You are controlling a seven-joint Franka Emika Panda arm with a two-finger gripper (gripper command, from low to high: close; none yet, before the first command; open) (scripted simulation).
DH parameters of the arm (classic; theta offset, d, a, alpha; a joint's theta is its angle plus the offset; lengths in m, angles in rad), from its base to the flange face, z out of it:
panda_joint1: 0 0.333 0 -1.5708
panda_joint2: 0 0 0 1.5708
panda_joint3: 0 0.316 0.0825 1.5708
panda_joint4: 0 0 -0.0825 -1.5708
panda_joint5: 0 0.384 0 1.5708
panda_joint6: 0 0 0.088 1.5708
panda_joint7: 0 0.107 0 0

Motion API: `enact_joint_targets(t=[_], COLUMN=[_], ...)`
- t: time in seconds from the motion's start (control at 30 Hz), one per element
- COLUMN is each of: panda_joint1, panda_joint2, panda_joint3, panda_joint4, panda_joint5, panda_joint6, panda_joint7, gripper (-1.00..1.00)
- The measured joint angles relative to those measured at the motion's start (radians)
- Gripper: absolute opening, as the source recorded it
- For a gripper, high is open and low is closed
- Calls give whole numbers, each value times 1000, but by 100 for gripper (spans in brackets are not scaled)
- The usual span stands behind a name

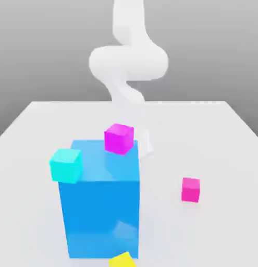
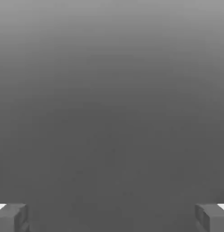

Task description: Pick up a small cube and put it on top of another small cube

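A small hot-pink cube (image 1: 191,189) sits on the white table (image 1: 219,135) toward the exterior view's right, alone and apart from the other pieces. My white arm (image 1: 128,62) rises at the back of the table, and its lower end drops behind the big blue block (image 1: 99,208). In the hand view my gripper (image 2: 112,218) is open: the two grey fingertips (image 2: 11,217) stand far apart with nothing between them, facing plain grey.
A purple-magenta cube (image 1: 119,138) shows at the far edge of the blue block's top. A cyan cube (image 1: 65,165) overlaps the block's upper corner on the exterior view's left. A yellow piece (image 1: 122,260) peeks in at the frame's bottom edge.
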Motion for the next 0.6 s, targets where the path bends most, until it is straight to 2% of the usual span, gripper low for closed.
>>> enact_joint_targets(t=[0.53, 0.6], panda_joint1=[137, 130], panda_joint2=[492, 621], panda_joint3=[378, 443], panda_joint4=[-533, -583], panda_joint5=[159, 127], panda_joint6=[428, 524], panda_joint7=[492, 601], gripper=[0, 0])
